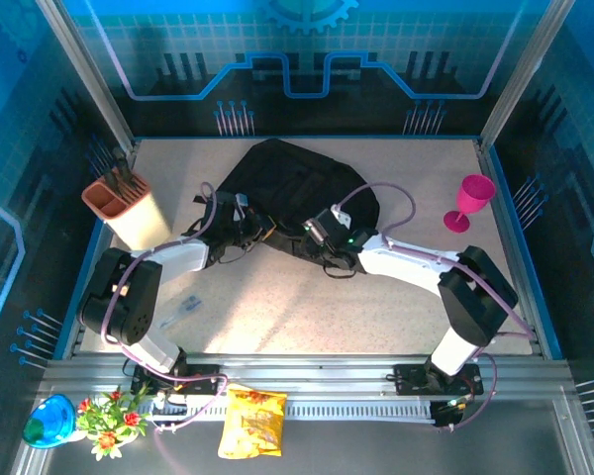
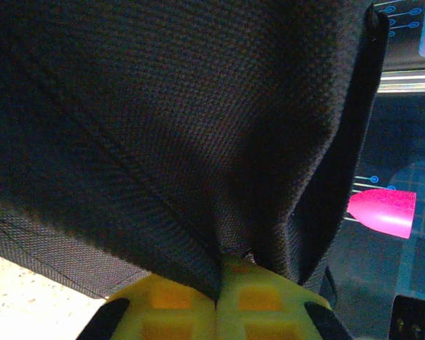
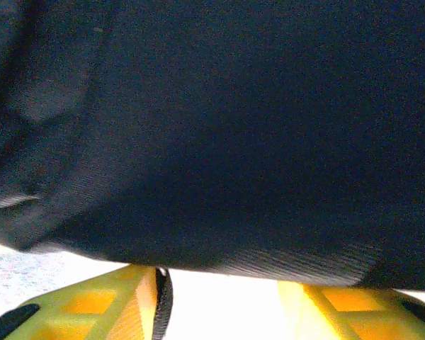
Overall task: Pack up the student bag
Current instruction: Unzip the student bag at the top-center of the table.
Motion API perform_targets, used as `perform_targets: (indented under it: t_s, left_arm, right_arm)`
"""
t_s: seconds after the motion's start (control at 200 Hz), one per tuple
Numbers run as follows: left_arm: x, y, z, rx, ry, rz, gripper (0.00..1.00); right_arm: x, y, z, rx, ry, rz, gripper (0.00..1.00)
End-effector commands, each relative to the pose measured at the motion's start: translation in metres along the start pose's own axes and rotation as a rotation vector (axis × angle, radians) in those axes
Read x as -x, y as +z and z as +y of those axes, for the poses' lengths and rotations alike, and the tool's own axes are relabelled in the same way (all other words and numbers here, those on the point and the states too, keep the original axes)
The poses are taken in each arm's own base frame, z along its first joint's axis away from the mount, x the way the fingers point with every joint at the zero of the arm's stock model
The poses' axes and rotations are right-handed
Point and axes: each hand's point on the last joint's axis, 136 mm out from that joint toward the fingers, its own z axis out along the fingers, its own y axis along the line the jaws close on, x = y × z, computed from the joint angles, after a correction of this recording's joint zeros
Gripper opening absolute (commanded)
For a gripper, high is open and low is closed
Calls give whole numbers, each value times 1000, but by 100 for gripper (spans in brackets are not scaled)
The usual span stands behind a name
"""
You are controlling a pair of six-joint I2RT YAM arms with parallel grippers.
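Student bag (image 1: pixel 287 183) fabric in L tool (image 2: pixel 218 287)

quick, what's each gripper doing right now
Left gripper: shut on a fold of the bag.
Right gripper: open, jaws apart at the bag's edge, gripping nothing.

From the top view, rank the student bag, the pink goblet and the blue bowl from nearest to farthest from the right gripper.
1. student bag: right at the right gripper, mid-scene.
2. pink goblet: far right side.
3. blue bowl: near-left corner.
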Motion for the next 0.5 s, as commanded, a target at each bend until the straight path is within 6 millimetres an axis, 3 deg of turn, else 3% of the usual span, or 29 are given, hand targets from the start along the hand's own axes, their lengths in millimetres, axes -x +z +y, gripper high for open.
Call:
perform_targets:
  t_s: [0.0,0.12,0.29,0.495]
  left_arm:
    - [0,-2,-16,-38,49,23,1]
    - [1,-1,-16,-35,48,23,1]
    - [1,-1,-16,-35,47,27,1]
    - [0,-1,-16,-35,46,31,1]
  right_arm:
    - [0,-5,-22,-70,-29,-22,46]
    - [-2,-6,-5,0,-88,2,45]
    - [-4,-13,25,72,-183,-14,54]
    - [-7,-4,19,7,-208,-12,55]
